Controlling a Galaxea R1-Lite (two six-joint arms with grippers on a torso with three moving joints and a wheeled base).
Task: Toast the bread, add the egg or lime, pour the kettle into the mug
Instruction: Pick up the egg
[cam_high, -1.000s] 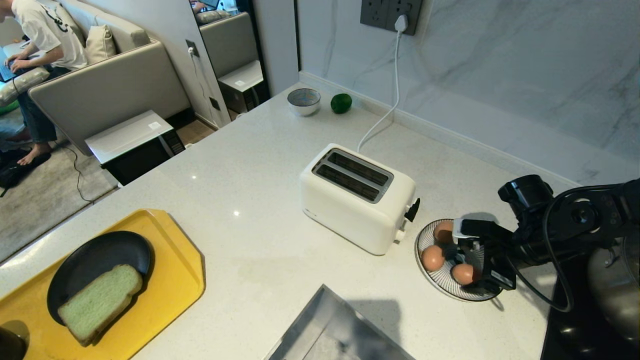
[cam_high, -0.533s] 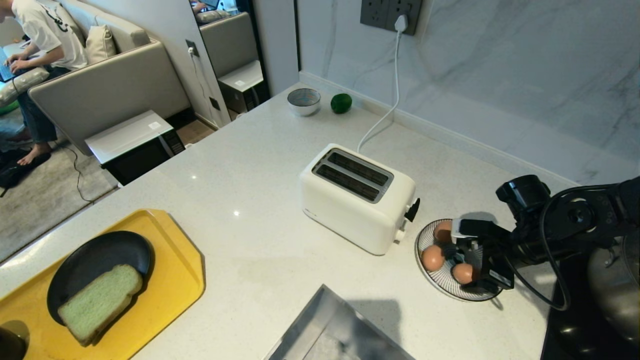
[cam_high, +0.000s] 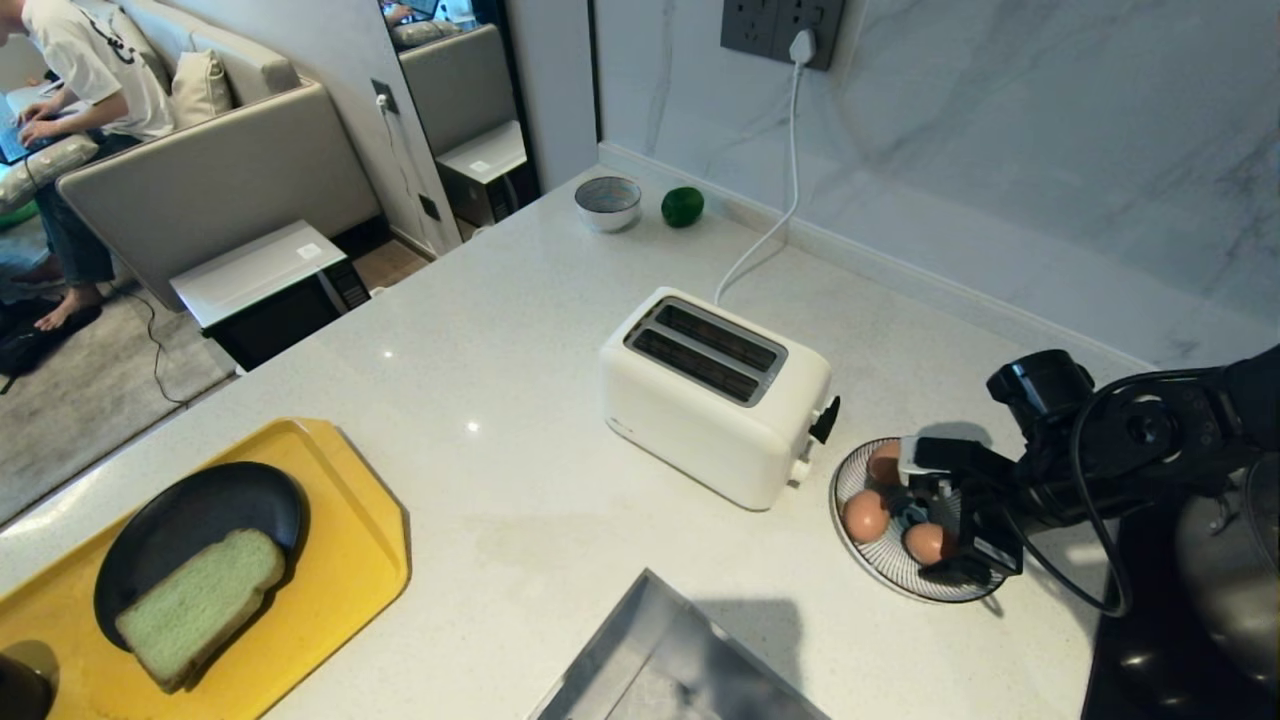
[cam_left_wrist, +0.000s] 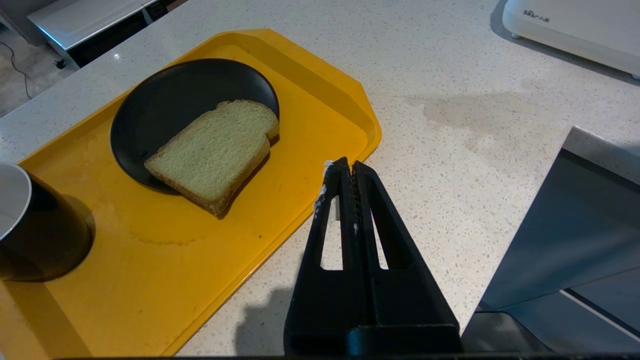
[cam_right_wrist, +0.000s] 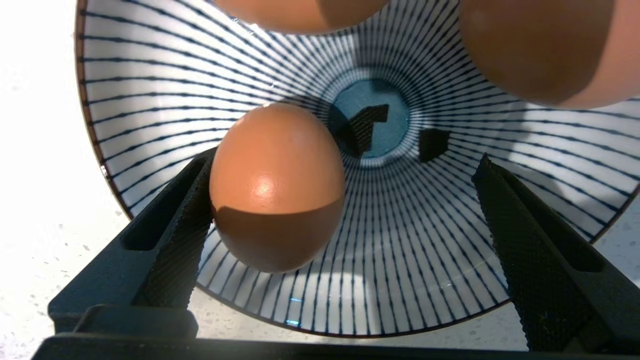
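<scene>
White desk (cam_high: 500, 330) is mostly bare between toaster (cam_high: 715, 395) and tray (cam_high: 350, 560). Right gripper (cam_right_wrist: 345, 200) fingers are spread inside striped bowl (cam_right_wrist: 435, 260), one touching an egg (cam_right_wrist: 276, 185). Left gripper (cam_left_wrist: 345, 170) fingers are pressed together near bread (cam_left_wrist: 215, 152). Mug (cam_left_wrist: 30, 225) is cut off.

Three eggs (cam_high: 866, 515), one bread slice (cam_high: 198, 605), one lime (cam_high: 682, 206), one toaster (cam_high: 715, 395), two bowls (cam_high: 607, 202).

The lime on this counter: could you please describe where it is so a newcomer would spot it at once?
Start at the white two-slot toaster and follow its white power cord toward the marble back wall. There, at the counter's far corner, sits the small round glossy dark green lime, beside a small grey patterned bowl; nothing else there is green.
</scene>
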